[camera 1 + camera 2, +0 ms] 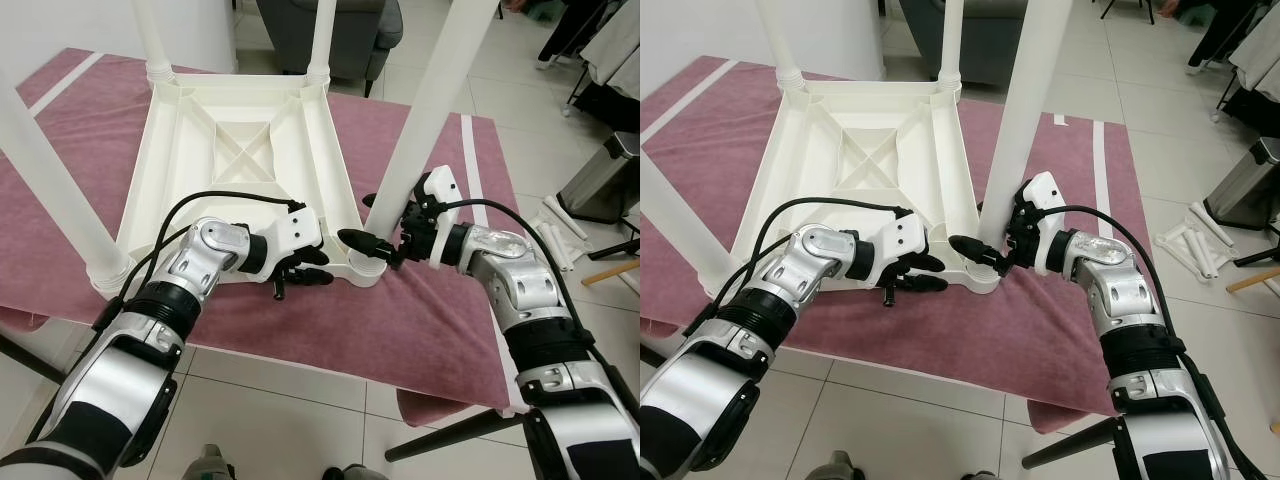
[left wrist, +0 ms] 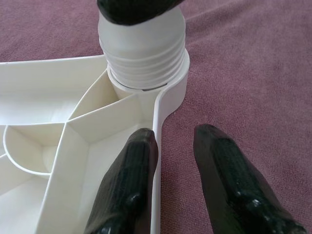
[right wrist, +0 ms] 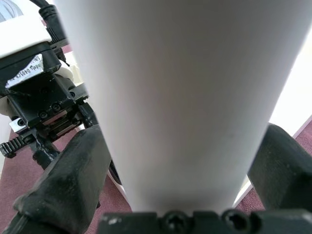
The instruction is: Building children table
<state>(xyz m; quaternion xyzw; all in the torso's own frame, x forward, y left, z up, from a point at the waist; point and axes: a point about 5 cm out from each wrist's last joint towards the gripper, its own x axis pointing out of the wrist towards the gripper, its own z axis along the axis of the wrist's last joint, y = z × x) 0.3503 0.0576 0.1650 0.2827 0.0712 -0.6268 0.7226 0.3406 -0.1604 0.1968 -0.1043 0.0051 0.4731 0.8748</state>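
Observation:
A white children's table [image 1: 240, 130] lies upside down on a purple cloth [image 1: 400, 330]. My right gripper [image 1: 380, 248] is shut on a white table leg [image 1: 430, 100], low on the leg, near its threaded end [image 2: 144, 53]. That end sits in the socket at the near right corner [image 1: 365, 272], and the leg leans to the right. My left gripper [image 1: 305, 272] is open and straddles the near rim [image 2: 158, 122] just left of that corner. One of its fingers [image 2: 129, 185] is inside the rim; the other is over the cloth outside.
Three other legs stand in their corners: near left [image 1: 45, 180], far left [image 1: 155, 40] and far right [image 1: 322, 40]. The cloth-covered support ends close in front of me. A grey armchair [image 1: 340, 30] stands behind; a metal bin [image 1: 610, 175] and loose white parts [image 1: 560, 235] are on the floor at right.

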